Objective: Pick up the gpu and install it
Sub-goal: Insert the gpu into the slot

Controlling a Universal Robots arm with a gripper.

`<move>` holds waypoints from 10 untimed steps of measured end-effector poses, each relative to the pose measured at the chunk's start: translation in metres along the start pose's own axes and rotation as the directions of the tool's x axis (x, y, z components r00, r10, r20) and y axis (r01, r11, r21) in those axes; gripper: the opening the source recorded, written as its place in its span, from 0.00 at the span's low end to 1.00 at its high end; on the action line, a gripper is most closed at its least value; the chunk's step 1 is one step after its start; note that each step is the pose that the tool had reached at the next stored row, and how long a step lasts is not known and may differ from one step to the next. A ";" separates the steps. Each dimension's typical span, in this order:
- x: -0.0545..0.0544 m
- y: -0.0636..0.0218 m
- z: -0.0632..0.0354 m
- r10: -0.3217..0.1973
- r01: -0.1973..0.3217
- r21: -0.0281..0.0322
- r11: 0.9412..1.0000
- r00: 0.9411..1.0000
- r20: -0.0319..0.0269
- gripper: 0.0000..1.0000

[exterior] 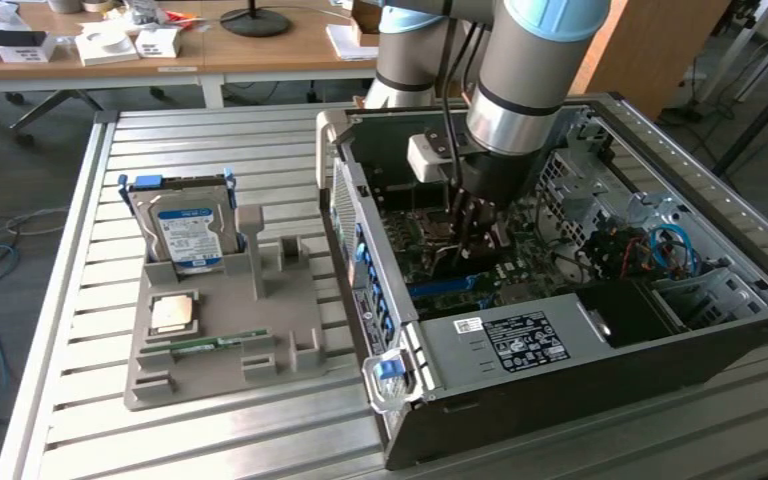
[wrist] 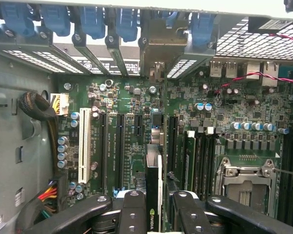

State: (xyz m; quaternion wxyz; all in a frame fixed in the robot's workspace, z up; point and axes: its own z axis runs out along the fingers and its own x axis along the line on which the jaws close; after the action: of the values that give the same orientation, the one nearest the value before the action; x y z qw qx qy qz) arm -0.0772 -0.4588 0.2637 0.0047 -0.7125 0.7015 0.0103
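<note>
In the wrist view the gpu (wrist: 153, 183) shows edge-on as a thin black card with a logo near my fingers. It stands upright over the green motherboard (wrist: 136, 97), in line with the long black slots (wrist: 119, 146), and its far end reaches toward the rear bracket openings (wrist: 158, 46). My gripper (wrist: 158, 217) is shut on the gpu, one black finger (wrist: 132, 214) on each side. In the exterior view the gripper (exterior: 475, 235) hangs deep inside the open computer case (exterior: 598, 350), and the card is mostly hidden behind it.
Left of the case in the exterior view stands a grey fixture (exterior: 224, 330) with a blue-labelled hard drive (exterior: 187, 230), a processor chip (exterior: 175, 313) and a green memory stick (exterior: 204, 345). Inside the case are the power supply (exterior: 518, 340), the processor socket (wrist: 246, 183) and a cable bundle (wrist: 39, 112).
</note>
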 end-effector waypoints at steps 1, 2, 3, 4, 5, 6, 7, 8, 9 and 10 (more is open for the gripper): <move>0.000 0.0000 0.0001 0.000 0.000 0.000 1.000 1.000 0.000 0.26; 0.000 0.0000 0.0001 0.000 0.000 0.000 1.000 1.000 0.000 0.26; 0.000 0.0000 0.0001 0.000 0.000 0.000 1.000 1.000 0.000 0.26; 0.000 0.0000 0.0001 0.000 0.000 0.000 1.000 1.000 0.000 0.26; 0.000 0.0000 0.0001 0.000 0.000 0.000 1.000 1.000 0.000 0.26; 0.000 0.0000 0.0002 0.000 0.000 0.001 1.000 1.000 0.000 0.26; 0.000 0.0003 0.0005 0.000 0.000 0.002 1.000 1.000 0.001 0.26; 0.000 0.0005 0.0007 0.000 0.000 0.004 1.000 1.000 0.001 0.26; 0.000 0.0007 0.0007 0.000 0.000 0.004 1.000 1.000 0.001 0.26; 0.000 0.0008 0.0007 0.000 0.000 0.005 1.000 1.000 0.001 0.26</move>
State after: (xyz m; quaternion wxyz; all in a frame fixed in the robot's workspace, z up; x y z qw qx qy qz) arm -0.0780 -0.4587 0.2630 0.0066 -0.7126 0.7015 0.0089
